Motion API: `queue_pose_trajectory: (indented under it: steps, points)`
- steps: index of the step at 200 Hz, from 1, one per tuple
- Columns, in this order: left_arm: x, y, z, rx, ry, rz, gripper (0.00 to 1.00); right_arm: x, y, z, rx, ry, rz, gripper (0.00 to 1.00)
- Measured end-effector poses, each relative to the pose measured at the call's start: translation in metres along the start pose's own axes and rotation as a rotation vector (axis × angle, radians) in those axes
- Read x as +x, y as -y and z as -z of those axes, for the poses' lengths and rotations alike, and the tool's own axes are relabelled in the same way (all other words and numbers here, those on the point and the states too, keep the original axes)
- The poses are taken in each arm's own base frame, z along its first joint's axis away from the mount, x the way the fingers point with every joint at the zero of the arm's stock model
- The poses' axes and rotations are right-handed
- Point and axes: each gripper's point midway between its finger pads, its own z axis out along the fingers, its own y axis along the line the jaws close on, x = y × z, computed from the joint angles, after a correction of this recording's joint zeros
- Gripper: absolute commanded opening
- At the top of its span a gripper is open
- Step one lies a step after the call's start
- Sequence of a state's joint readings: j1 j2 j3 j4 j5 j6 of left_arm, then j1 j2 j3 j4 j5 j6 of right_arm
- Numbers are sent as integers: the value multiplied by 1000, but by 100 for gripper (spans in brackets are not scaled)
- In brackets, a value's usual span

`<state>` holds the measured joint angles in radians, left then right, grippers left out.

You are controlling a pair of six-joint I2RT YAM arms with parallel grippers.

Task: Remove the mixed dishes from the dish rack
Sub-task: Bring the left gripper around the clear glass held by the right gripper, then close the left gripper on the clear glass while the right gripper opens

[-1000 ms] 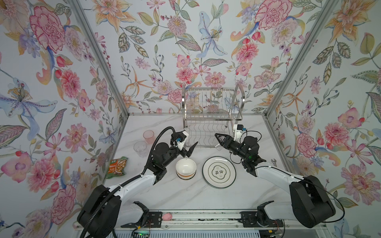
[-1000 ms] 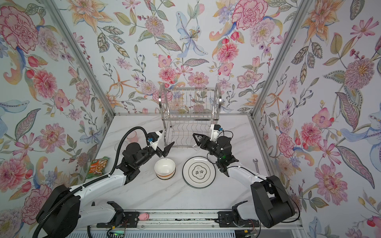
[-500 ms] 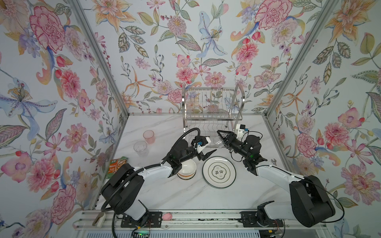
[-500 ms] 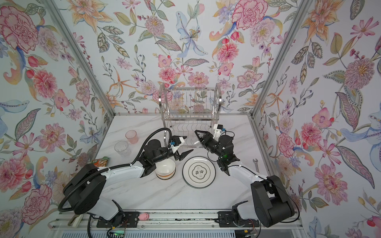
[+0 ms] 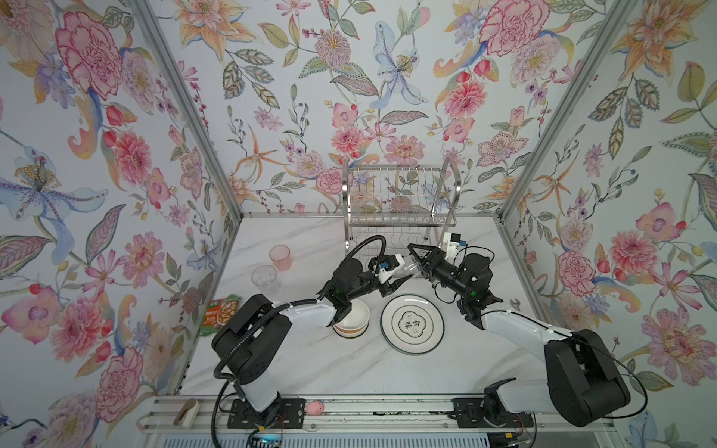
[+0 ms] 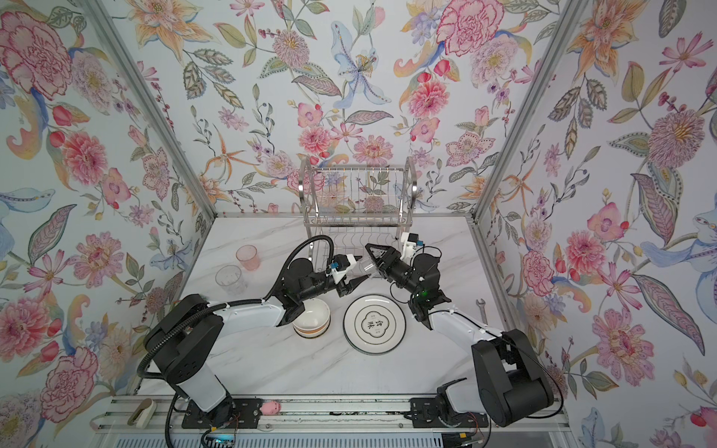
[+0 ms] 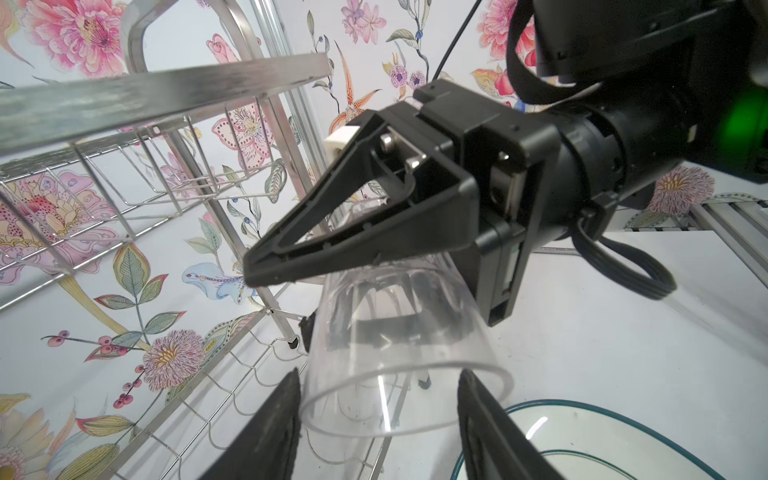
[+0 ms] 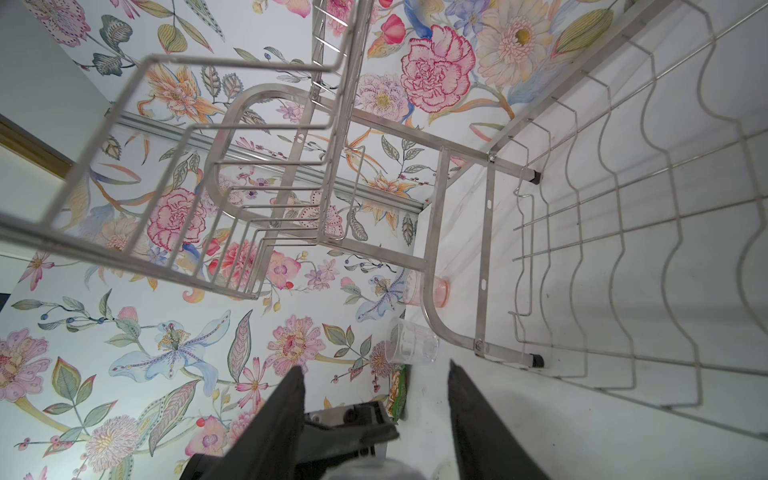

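Lab test booth; floral-papered walls [image 5: 116, 163], aluminium mounting rail [image 5: 388, 412]

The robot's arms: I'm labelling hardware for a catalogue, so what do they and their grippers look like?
The left arm and right arm have white shells between black joints. A ribbed black hose loops over the left arm; thin black cables trail the right. The left gripper and right gripper have black pointed fingers. A green light glows on the right wrist.

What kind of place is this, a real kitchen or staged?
Probably a robot test booth staged as a kitchen counter: floral wallpaper panels on metal frame posts, a dish rack on a marble-look tabletop, robot arms bolted to a rail.
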<state>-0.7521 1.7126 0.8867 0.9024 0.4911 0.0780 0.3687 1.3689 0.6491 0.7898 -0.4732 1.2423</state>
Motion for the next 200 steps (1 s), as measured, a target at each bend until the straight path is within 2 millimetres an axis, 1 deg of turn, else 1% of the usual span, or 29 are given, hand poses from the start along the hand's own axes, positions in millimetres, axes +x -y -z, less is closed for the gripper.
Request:
queue_pose_trajectory:
  steps: [43, 55, 74, 107, 125, 131, 145, 160, 176, 190, 200]
  points:
    - [0, -2, -5, -5, 13, 15, 40, 4, -1, 0, -8, -26, -4, 0]
    - [1, -2, -6, -5, 19, 16, 38, 5, -2, 0, -10, -32, -4, 0]
    - [0, -4, -7, -14, 30, 21, 32, 6, -2, 0, -12, -37, -5, 0]
    - [-5, -11, -8, -52, 58, 34, 14, 7, -2, 0, -14, -43, -4, 0]
    - [-8, -17, -8, -81, 76, 43, 0, 7, -3, 0, -15, -41, -12, 0]
    - [-9, -18, -8, -87, 83, 49, 0, 6, -4, 0, -20, -39, -13, 0]
    - [-11, -19, -8, -96, 99, 58, 0, 5, -6, 0, -28, -34, -12, 9]
    - [-11, -20, -9, -102, 108, 61, 0, 4, -7, 0, -31, -27, -12, 27]
    - [-12, -21, -9, -106, 113, 63, 0, 3, -7, -1, -35, -22, -12, 43]
    - [-13, -21, -8, -108, 116, 62, 0, 3, -8, 0, -39, -15, -13, 61]
    - [-13, -22, -8, -112, 118, 62, 0, 3, -7, 0, -38, -11, -11, 65]
